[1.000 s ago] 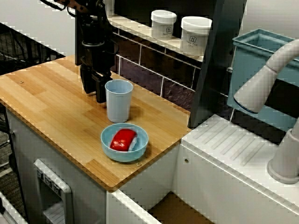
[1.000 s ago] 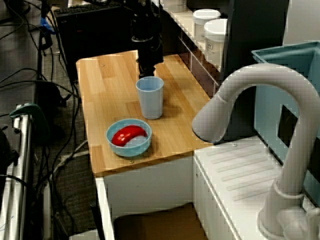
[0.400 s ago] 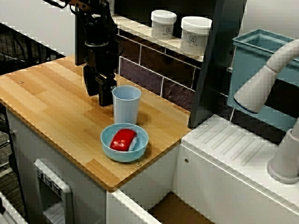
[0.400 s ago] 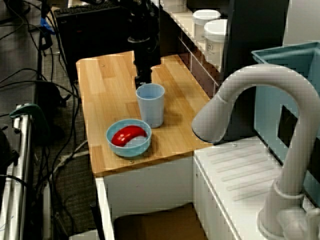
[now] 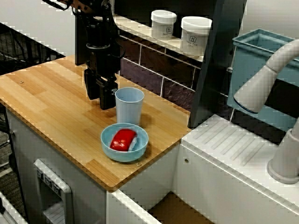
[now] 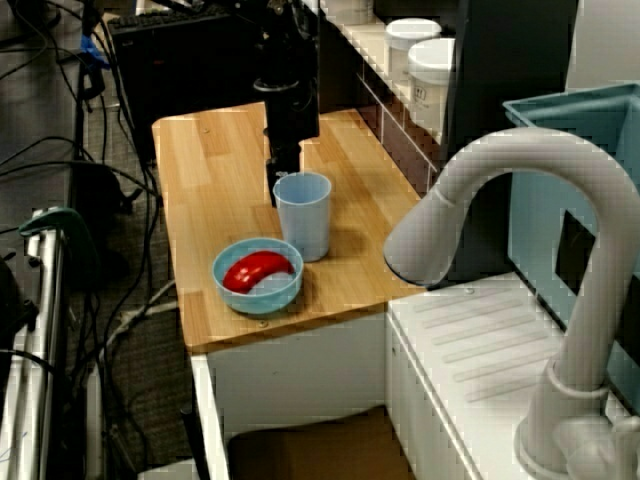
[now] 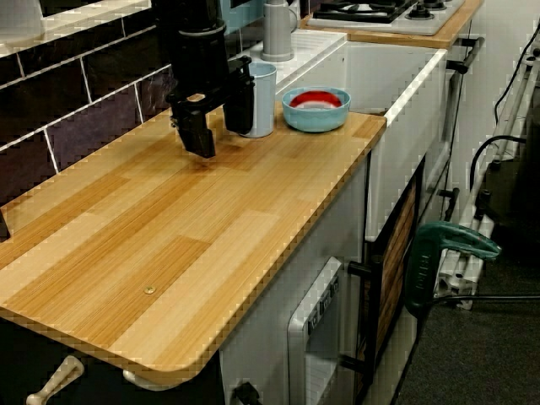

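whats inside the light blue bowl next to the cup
A red object lies in the bowl, with a pale patch beside it. The bowl's floor under the red object is covered.

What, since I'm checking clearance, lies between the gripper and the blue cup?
Nothing. In the low side view the gripper, open, has its nearer finger right beside the blue cup; contact cannot be told.

The left and near stretch of the light wooden countertop (image 5: pixel 46 100) lies bare and open to passage. On the right, the pale blue plastic cup (image 5: pixel 129 106) stands upright just beside the black gripper (image 5: pixel 99 99). The light blue bowl (image 5: pixel 122 157) sits close in front of it. The dark tiled back wall (image 5: pixel 149 74) closes the far side.
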`<state>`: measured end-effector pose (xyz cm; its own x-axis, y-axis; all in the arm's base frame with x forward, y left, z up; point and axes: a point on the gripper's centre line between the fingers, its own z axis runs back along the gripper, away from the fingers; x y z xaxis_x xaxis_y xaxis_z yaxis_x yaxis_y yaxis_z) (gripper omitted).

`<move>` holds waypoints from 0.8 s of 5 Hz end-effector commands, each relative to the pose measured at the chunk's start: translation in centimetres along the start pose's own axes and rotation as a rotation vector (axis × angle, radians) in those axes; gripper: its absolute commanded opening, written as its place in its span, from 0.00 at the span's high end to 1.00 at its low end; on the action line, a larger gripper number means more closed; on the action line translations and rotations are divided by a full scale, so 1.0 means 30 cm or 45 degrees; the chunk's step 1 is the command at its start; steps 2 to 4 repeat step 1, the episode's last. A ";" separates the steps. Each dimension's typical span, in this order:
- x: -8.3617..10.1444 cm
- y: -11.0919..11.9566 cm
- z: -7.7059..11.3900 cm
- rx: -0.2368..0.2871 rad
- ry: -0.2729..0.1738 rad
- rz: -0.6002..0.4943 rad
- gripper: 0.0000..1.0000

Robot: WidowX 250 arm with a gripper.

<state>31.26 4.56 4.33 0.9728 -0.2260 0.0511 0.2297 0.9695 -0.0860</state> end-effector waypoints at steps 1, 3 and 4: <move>-0.061 0.070 0.139 0.032 -0.131 0.037 0.00; -0.061 0.070 0.139 0.032 -0.131 0.037 0.00; -0.061 0.070 0.139 0.032 -0.131 0.037 0.00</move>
